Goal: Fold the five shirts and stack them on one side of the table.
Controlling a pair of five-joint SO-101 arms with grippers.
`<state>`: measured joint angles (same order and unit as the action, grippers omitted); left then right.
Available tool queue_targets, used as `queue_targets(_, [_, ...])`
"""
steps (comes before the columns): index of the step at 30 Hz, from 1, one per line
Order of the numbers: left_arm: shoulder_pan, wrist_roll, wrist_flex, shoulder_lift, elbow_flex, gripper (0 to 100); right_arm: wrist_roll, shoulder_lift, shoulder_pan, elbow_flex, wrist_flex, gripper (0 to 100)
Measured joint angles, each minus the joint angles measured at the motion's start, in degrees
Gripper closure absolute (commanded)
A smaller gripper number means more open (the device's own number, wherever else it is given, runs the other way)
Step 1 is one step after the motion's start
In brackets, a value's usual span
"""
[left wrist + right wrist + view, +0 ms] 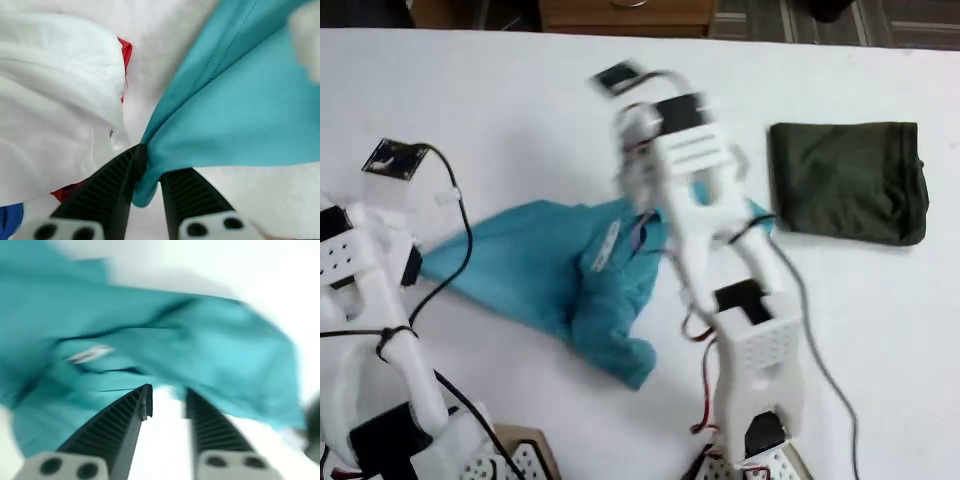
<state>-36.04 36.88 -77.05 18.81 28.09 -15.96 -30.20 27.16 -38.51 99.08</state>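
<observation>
Looks to me like a makeshift robotics lab set up in an office-type room. I'm driving white printed arms [760, 350] with loose cables [470, 232], on a table [520, 90] under a plain white cover. Top centre of the frame: wooden cabinet [620, 15]. Upper right: grey striped floor [790, 20].

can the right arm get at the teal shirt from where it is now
Probably yes. The right hand hangs open just above the teal shirt, with nothing between them. The left hand pinches only the opposite corner, so it should not get in the way.
</observation>
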Motion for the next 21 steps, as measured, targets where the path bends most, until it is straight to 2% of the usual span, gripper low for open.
queue_targets(3, [-0.09, 0.00, 0.00, 0.00, 0.00, 97, 0.00, -3.08, 4.04, 0.00, 0.00, 63.2])
queue_targets(7, [-0.18, 0.00, 0.00, 0.00, 0.00, 97, 0.00, -8.70, 7.38, 0.00, -1.41, 62.7])
queue_targets(14, [-0.18, 0.00, 0.00, 0.00, 0.00, 97, 0.00, -16.44, 6.33, 0.00, -7.21, 63.9])
queue_targets(16, [-0.18, 0.00, 0.00, 0.00, 0.00, 97, 0.00, -17.67, 5.10, 0.00, -8.35, 71.5])
queue_targets(20, [-0.18, 0.00, 0.00, 0.00, 0.00, 97, -2.46, -19.34, 1.49, -0.44, -10.29, 99.8])
queue_targets(21, [-0.18, 0.00, 0.00, 0.00, 0.00, 97, -3.08, -19.43, 0.35, -0.79, -10.90, 96.7])
